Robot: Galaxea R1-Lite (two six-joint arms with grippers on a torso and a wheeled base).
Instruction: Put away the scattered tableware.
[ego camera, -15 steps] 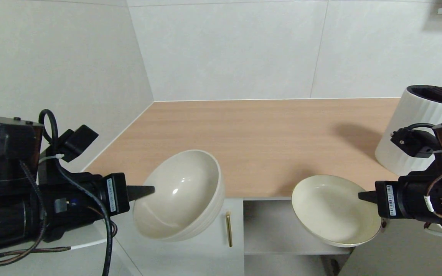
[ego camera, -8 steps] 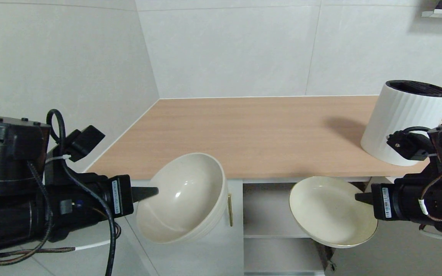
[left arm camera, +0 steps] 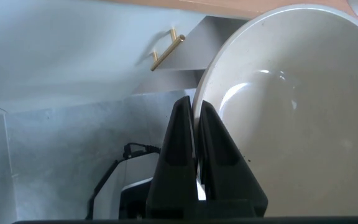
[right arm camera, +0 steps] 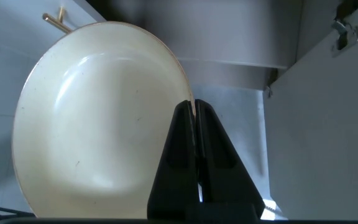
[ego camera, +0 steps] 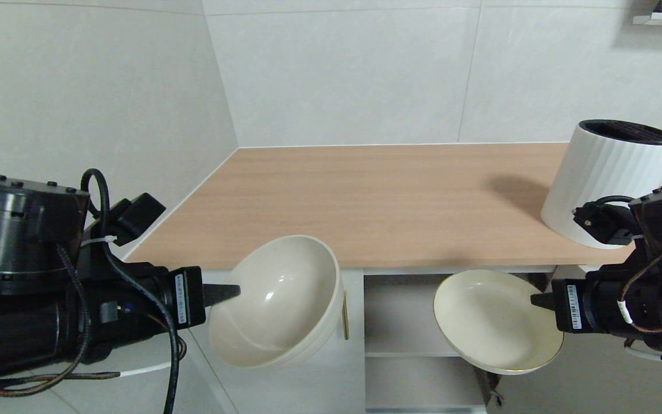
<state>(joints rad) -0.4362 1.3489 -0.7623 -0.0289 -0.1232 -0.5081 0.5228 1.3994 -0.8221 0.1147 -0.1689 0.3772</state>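
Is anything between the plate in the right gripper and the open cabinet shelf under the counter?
Nothing visible. The plate, pinched by the right gripper, hangs right before the open shelf, no door across it. The bowl in the left gripper is off to the left, before the closed door.

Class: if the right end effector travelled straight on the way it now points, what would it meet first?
Carrying its plate, the right end effector would probably enter the open cabinet. Its shelf looks first in line, though depth is unclear.
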